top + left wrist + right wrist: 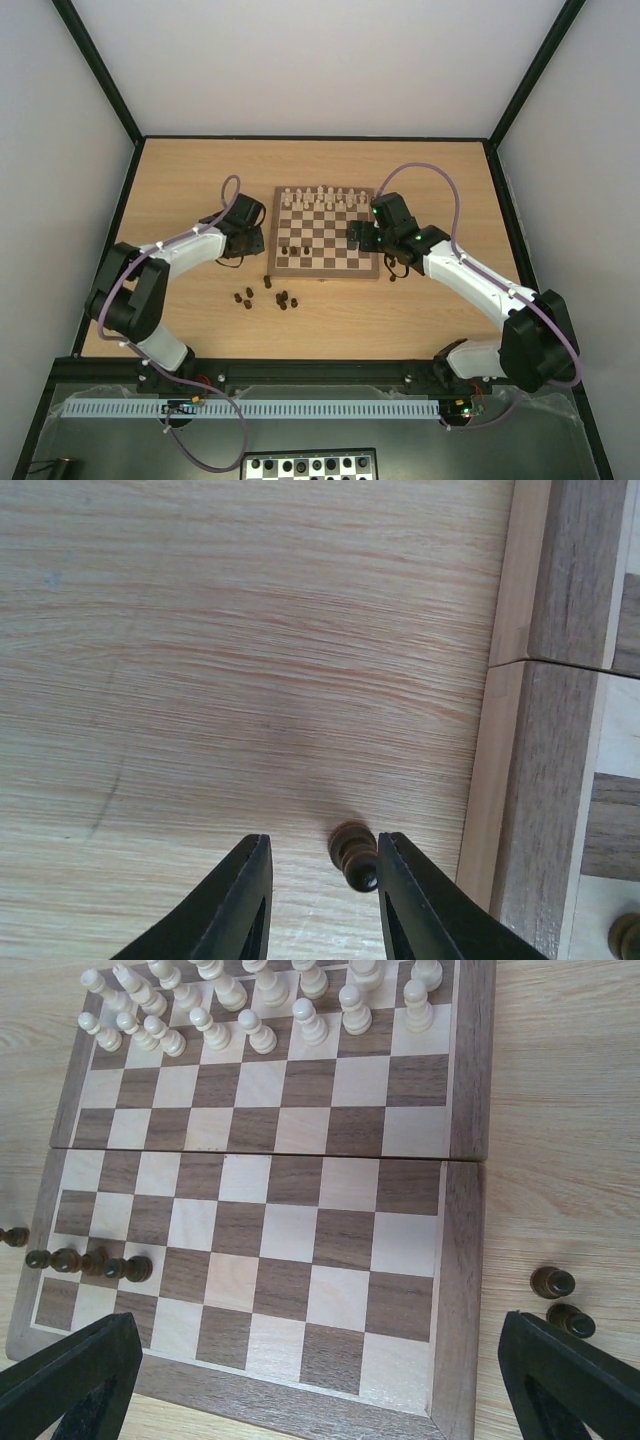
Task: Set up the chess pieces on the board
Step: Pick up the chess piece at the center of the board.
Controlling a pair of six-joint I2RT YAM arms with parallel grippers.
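The wooden board (325,262) lies mid-table, with cream chessmen (325,195) on its far rows. Several dark chess pieces (296,248) stand in its near-left part; the right wrist view shows them too (85,1260). More dark pieces (283,298) lie on the table in front of the board. My left gripper (262,243) is low beside the board's left edge. In the left wrist view it (324,840) is open around a dark pawn (355,855) that stands close to the right finger. My right gripper (358,236) hovers over the board's right half, wide open and empty (320,1380).
Two dark pieces (552,1282) stand on the table just right of the board. The board's border (560,780) is close to my left gripper's right finger, and another dark piece (625,935) stands on the board there. A black-and-white board (310,465) lies below the table's front edge.
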